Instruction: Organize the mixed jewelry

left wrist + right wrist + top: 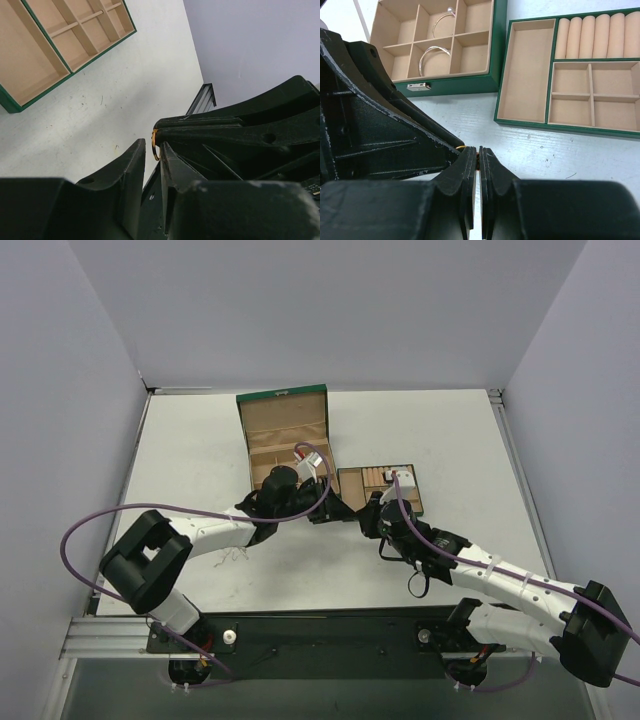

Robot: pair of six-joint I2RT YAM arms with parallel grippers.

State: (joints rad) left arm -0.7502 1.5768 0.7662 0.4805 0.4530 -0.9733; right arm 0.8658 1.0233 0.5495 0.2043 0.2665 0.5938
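Tabletop (200,440) white, walls (330,300) grey; right gripper (478,151) pinches tan-gold ring (154,145), left gripper (152,150) gapes around it.

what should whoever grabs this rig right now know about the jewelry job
Right tool: shut on the tan-gold ring.
Left tool: jaws slightly apart with the ring between them, not clearly pinching. It looks like a hand-over.
Done: two silvery bangles lie in cells of the green box.
To do: the ring probably goes on the rolls of the small tray; none hold anything in view. A fine pale chain seems to lie loose on the table beside the left arm.
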